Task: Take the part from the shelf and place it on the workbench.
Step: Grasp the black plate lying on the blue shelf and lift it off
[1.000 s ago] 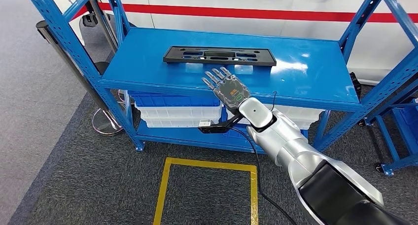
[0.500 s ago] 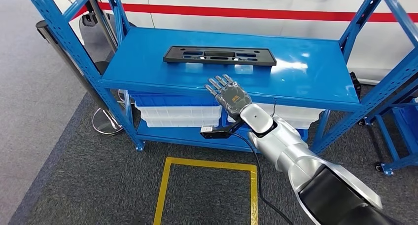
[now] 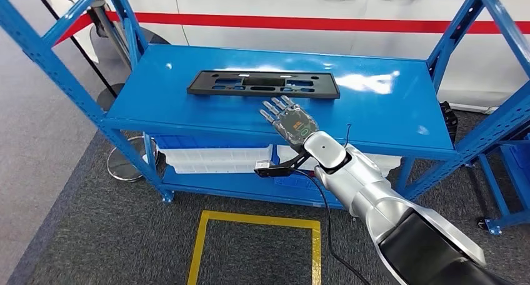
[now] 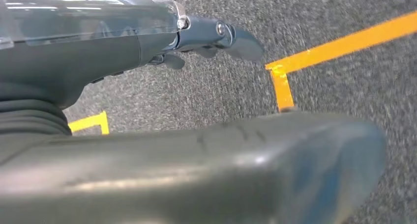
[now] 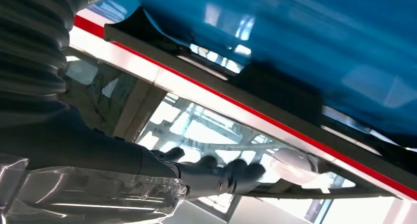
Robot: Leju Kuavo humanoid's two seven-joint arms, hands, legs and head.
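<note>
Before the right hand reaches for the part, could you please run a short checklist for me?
1. Part flat on the shelf: ok.
2. Nothing lying on the part: ok.
3. Right hand empty, fingers apart: ok.
4. Right hand short of the part, not touching: ok.
5. Left hand hanging over the floor, holding nothing: ok.
6. Workbench ready to receive the part: cannot tell.

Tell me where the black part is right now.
In the head view, the black part lies flat on the blue shelf, towards its back left, just beyond the right hand.
</note>
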